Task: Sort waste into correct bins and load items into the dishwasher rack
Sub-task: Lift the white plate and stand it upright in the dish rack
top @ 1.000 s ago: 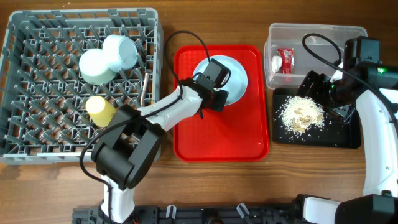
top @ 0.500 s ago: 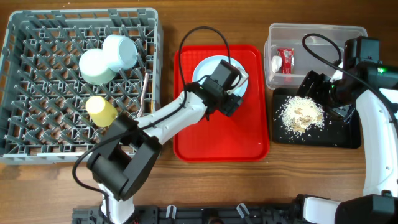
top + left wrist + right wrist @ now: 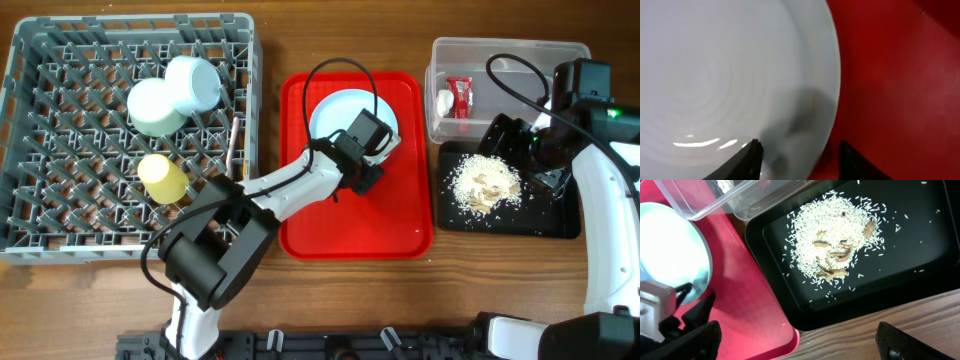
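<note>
Left fingers [image 3: 751,161] low over the plate [image 3: 715,65], apart astride its rim; right fingers [image 3: 695,339] wide, empty

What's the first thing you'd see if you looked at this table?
The bright red tray in the middle, with a pale blue plate on it and the left pincer open at the plate's edge. Next, the pile of crumbly food scraps on the black tray at the right.

Overhead: fixed above table [image 3: 460,275], straight down, far, whole workspace. My left wrist view: very near, down past my fingertips [image 3: 742,162] onto plate [image 3: 725,70]. My right wrist view: higher, down onto black tray [image 3: 920,255]. All share plate, red tray [image 3: 900,90].
</note>
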`<action>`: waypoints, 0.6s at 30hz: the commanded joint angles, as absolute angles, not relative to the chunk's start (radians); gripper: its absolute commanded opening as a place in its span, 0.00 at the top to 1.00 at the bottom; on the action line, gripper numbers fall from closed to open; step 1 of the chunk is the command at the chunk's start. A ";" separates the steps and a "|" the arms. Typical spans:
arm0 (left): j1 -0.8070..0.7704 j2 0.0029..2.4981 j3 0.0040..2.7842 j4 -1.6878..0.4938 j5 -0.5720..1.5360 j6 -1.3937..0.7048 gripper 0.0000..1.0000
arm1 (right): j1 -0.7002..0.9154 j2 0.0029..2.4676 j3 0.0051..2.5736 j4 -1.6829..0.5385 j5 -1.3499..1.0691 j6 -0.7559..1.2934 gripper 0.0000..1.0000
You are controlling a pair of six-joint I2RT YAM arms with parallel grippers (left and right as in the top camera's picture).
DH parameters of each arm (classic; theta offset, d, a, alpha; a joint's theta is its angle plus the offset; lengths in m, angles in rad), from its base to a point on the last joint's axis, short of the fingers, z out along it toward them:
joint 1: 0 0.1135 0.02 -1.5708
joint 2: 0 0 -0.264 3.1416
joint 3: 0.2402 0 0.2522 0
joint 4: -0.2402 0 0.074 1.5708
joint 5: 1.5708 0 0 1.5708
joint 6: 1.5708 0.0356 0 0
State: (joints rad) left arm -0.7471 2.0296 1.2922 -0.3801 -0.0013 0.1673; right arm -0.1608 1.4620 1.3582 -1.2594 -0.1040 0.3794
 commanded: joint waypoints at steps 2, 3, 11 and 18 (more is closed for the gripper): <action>-0.757 2.070 1.283 -0.414 0.010 0.173 0.60 | -0.163 1.440 1.367 -1.258 -0.113 0.367 0.00; -0.757 2.071 1.283 -0.417 0.010 0.173 0.71 | -0.163 1.440 1.367 -1.258 -0.113 0.368 0.00; -0.757 2.068 1.283 -0.386 -0.054 0.173 0.96 | -0.163 1.440 1.367 -1.261 -0.113 0.367 0.00; -0.757 2.020 1.295 -0.375 -0.054 0.172 0.96 | -0.163 1.440 1.367 -1.262 -0.113 0.367 0.00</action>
State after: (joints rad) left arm -0.7586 2.0308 1.2957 -0.3679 -0.0509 0.1822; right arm -0.1608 1.4620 1.3582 -1.2602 -0.1040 0.3794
